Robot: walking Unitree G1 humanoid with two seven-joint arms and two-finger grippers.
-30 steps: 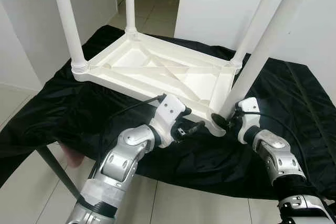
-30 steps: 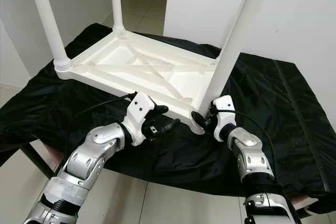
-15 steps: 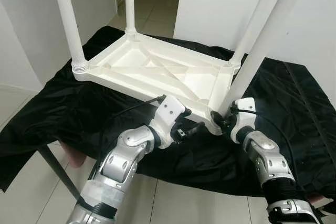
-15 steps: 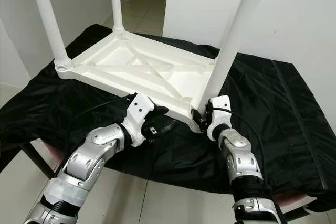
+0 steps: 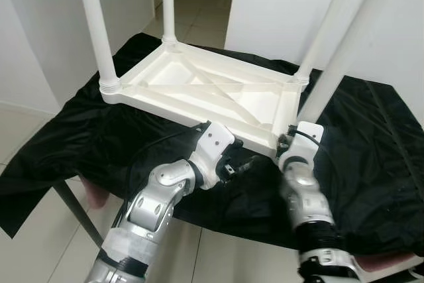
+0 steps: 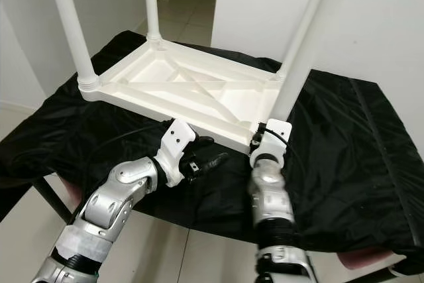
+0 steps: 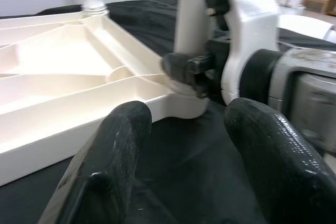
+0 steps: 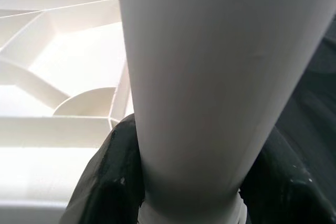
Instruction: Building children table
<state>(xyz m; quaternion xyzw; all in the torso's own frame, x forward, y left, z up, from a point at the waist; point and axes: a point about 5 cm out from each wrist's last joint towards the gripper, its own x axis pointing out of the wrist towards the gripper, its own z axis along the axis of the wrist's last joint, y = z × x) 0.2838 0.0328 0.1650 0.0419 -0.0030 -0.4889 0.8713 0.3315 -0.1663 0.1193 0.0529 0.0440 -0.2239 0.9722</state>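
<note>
Right wrist view: right pincer [image 8: 189,182] around white table leg [image 8: 205,77].

All 4 white legs [image 5: 98,28] of the upturned table [image 5: 199,91] run out past the top edge in the head views, so their ends cannot be seen. The black cloth [image 5: 371,150] hides the worktop beneath it almost entirely. In the right wrist view the near leg [image 8: 205,77] stands between the right gripper's fingers [image 8: 107,182], and the picture's lower edge cuts off their bases.
</note>
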